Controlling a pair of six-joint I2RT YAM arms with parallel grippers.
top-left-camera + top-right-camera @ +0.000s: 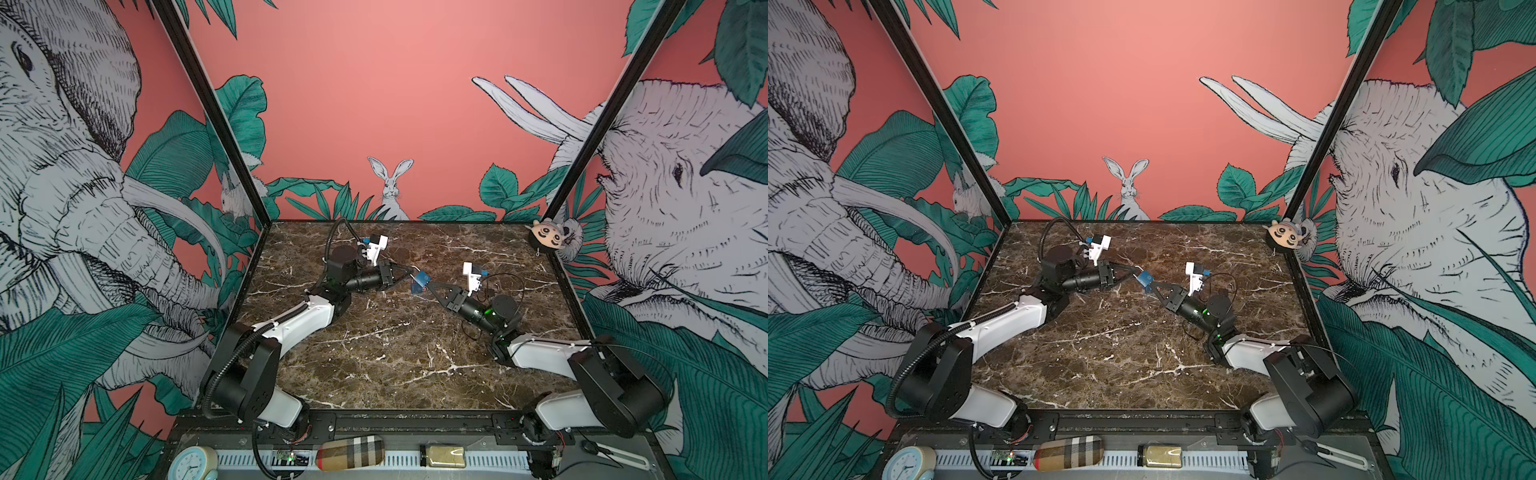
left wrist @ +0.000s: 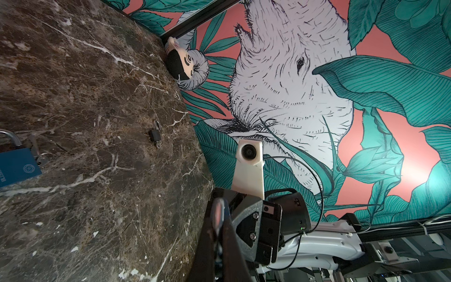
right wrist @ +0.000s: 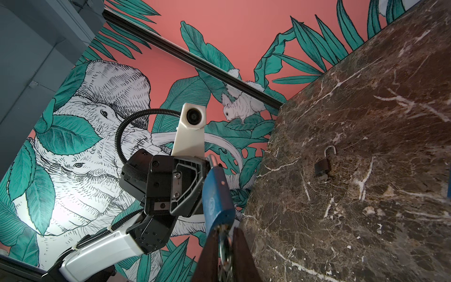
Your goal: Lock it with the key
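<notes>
A blue padlock (image 3: pixel 217 195) hangs in the air over the middle of the marble table (image 1: pixel 395 353), between my two grippers, and shows in both top views (image 1: pixel 423 276) (image 1: pixel 1145 277). My left gripper (image 1: pixel 409 270) (image 2: pixel 218 219) is shut on its silver shackle (image 3: pixel 212 160). My right gripper (image 1: pixel 430 286) (image 3: pixel 225 234) is closing on the key (image 3: pixel 223 230), which sits in the base of the lock. The key's ring (image 3: pixel 225 254) hangs between the fingers. The shackle's far end is hidden, so I cannot tell whether it is pushed in.
A second blue padlock (image 2: pixel 17 163) with a key ring lies on the table just under the held one. A small black padlock (image 3: pixel 323 166) (image 2: pixel 155 135) lies with its shackle open. A plush toy (image 1: pixel 548 239) sits in the back right corner. A clock (image 1: pixel 193 463), a plaid case (image 1: pixel 351 451) and a jar (image 1: pixel 442 456) are on the front ledge.
</notes>
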